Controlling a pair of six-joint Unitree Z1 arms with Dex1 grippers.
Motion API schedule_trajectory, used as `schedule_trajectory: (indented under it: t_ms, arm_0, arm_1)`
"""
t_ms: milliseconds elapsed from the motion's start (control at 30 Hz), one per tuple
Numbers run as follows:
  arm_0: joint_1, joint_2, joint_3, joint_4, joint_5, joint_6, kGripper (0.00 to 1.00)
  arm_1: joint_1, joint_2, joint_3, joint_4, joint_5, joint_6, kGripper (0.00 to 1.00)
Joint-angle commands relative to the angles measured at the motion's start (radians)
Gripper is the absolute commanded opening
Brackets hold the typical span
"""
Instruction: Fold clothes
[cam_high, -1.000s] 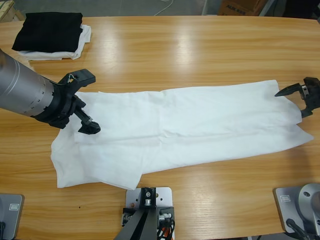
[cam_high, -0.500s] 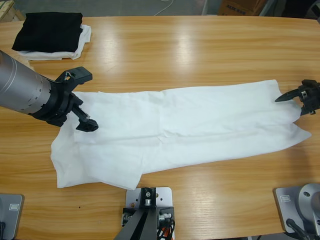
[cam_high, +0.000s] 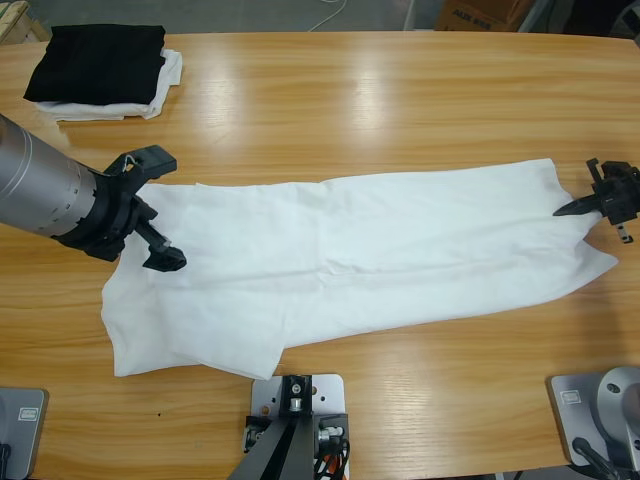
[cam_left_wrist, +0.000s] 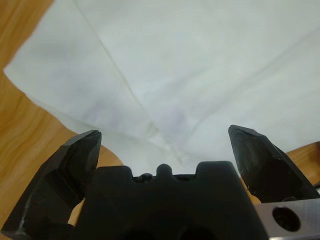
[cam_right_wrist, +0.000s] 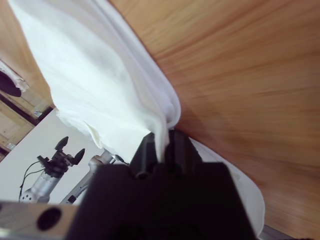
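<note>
Wooden table (cam_high: 400, 90): T-shirt (cam_high: 380, 250) spread flat; right gripper (cam_high: 585, 203) pinching hem, left gripper (cam_high: 152, 212) wide.

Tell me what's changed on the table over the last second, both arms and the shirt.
The left gripper, jaws open, slid back toward the table's left edge and now sits at the white T-shirt's left edge. The right gripper closed on the shirt's right end. The shirt's lie and the folded black garment on its white cloth stayed put.
</note>
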Motion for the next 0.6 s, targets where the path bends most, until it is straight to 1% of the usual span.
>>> schedule_trajectory:
  t_ms: [33, 133, 333, 367, 467, 600]
  arm_0:
    - [0.011, -0.006, 0.038, -0.006, 0.011, 0.007, 0.996]
    - [0.011, -0.004, 0.036, -0.013, 0.011, 0.007, 0.996]
    - [0.011, -0.01, 0.05, -0.015, 0.011, 0.007, 0.996]
    - [0.01, -0.01, 0.05, -0.015, 0.011, 0.007, 0.996]
    - [0.009, -0.013, 0.05, -0.015, 0.011, 0.007, 0.996]
    - [0.009, -0.013, 0.05, -0.018, 0.011, 0.007, 0.996]
  arm_1:
    - [0.014, -0.112, -0.021, 0.013, -0.139, 0.019, 0.0]
    - [0.014, -0.184, -0.04, -0.004, -0.269, 0.061, 0.0]
    - [0.014, -0.333, -0.055, -0.018, -0.5, 0.161, 0.0]
    - [0.014, -0.379, -0.067, -0.01, -0.553, 0.185, 0.0]
    - [0.014, -0.432, -0.072, 0.007, -0.585, 0.214, 0.0]
    - [0.014, -0.49, -0.064, 0.007, -0.66, 0.235, 0.0]
